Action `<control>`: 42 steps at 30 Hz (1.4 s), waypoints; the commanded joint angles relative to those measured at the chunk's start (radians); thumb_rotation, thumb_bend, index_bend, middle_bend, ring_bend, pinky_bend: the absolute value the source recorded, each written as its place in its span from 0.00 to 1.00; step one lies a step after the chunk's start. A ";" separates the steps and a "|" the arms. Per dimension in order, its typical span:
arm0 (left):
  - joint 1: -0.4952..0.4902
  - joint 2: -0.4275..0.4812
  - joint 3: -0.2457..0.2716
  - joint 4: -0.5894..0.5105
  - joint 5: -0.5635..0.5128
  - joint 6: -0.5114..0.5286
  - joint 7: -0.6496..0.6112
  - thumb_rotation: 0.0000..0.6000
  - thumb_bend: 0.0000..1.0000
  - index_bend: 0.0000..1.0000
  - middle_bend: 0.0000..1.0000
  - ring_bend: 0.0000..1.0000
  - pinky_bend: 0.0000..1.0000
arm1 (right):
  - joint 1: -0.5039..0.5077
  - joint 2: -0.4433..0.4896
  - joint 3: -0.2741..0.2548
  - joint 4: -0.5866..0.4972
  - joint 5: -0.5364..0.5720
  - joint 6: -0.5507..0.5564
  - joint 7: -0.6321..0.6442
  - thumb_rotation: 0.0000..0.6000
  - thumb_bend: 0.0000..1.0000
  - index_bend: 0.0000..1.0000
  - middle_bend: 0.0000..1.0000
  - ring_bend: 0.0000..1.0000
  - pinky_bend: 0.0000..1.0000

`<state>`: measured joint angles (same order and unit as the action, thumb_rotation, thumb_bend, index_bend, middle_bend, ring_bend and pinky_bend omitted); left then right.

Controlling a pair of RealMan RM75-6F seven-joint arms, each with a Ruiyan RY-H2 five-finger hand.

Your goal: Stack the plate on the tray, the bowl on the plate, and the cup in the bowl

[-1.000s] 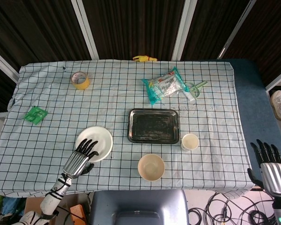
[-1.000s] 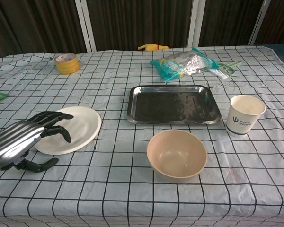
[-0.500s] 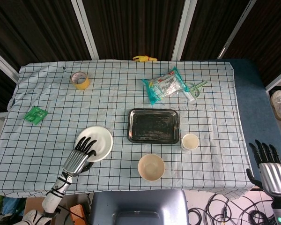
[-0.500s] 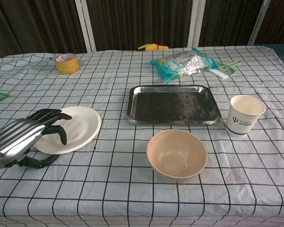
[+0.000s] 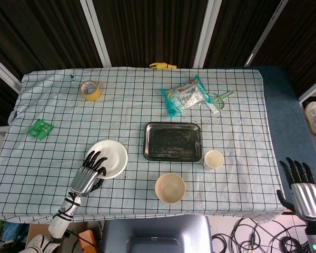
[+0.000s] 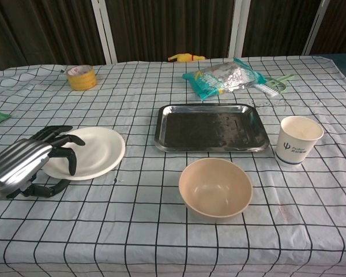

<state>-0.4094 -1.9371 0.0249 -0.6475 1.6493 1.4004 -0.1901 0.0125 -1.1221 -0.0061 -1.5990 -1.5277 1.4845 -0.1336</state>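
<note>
The white plate lies left of the dark metal tray, its left side slightly raised. My left hand grips the plate's near-left rim, fingers on top and thumb underneath. A beige bowl sits in front of the tray. Just off the tray's right front corner stands a white paper cup, upright. My right hand hangs off the table's right edge with fingers spread, holding nothing; the chest view does not show it.
A yellow tape roll is at the back left. Behind the tray lie a teal snack bag and a green brush. A green packet lies at the left edge, a yellow toy at the far edge.
My left hand has closed its hold on the plate's rim; the plate has shifted slightly right and its left side has lifted. The right hand has not moved.
</note>
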 commanded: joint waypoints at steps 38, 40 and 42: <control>-0.226 0.033 -0.223 -0.156 -0.064 0.171 -0.088 1.00 0.44 0.67 0.24 0.04 0.06 | -0.011 0.023 0.004 -0.011 -0.010 0.015 0.043 1.00 0.32 0.03 0.00 0.00 0.00; -0.251 0.044 -0.232 -0.210 -0.066 0.142 -0.056 1.00 0.43 0.67 0.24 0.04 0.06 | -0.009 0.026 0.006 -0.011 -0.007 0.012 0.050 1.00 0.32 0.03 0.00 0.00 0.00; -0.275 0.044 -0.241 -0.241 -0.067 0.119 -0.025 1.00 0.43 0.67 0.25 0.04 0.05 | -0.009 0.029 0.008 -0.011 -0.003 0.009 0.056 1.00 0.32 0.03 0.00 0.00 0.00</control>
<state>-0.6499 -1.9057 -0.1998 -0.8483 1.5820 1.5528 -0.2545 0.0035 -1.0943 0.0008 -1.6101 -1.5315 1.4942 -0.0788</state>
